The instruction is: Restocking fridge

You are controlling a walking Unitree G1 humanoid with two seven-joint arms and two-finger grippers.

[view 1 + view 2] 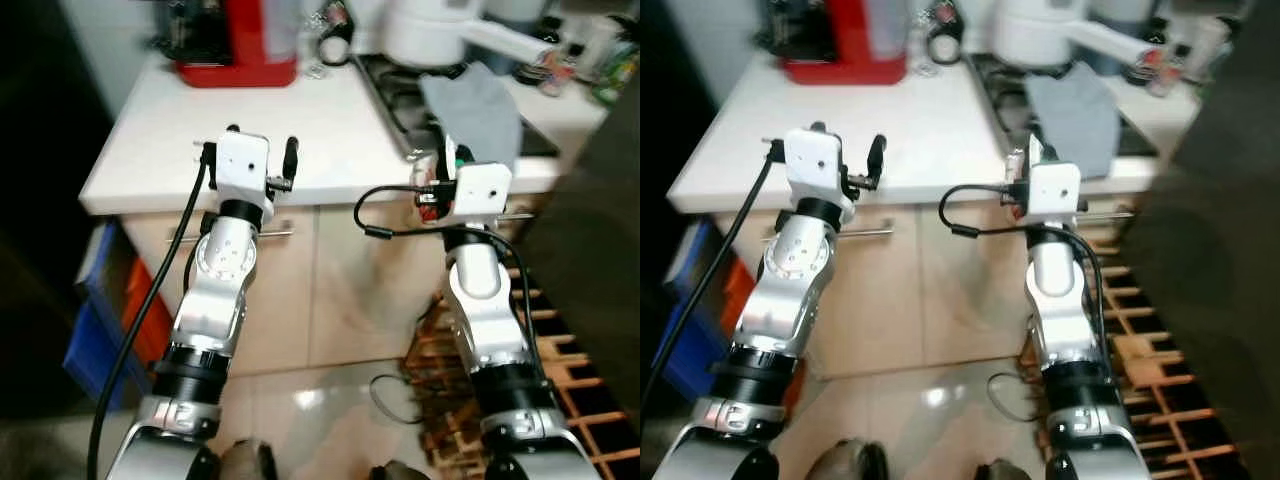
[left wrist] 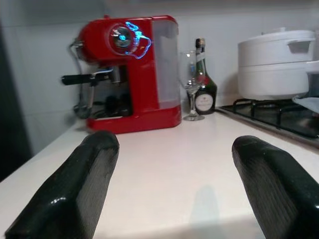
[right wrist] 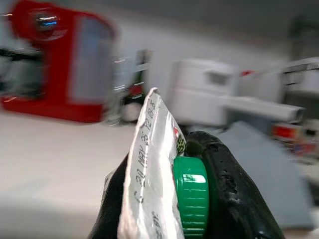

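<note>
Both grippers raised at the edge of the white countertop (image 1: 330, 130).
Ahead: red espresso machine (image 2: 130, 74), wine glass (image 2: 191, 84), bottle (image 2: 202, 84), white pot (image 2: 276, 62) on hob, grey cloth (image 1: 478, 108). L gripper (image 2: 174, 194) spread, nothing held; R gripper (image 3: 182, 199) clenched on green-capped carton (image 3: 152, 174).

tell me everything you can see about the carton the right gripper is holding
The carton shows its folded, silvery top seam, printed with a date code, and a green screw cap on the side below it; a bit of red and green print sits near the seam. It stands upright, clamped between the black fingers of the right gripper, held over the front edge of the white counter. Its lower body is hidden.
</note>
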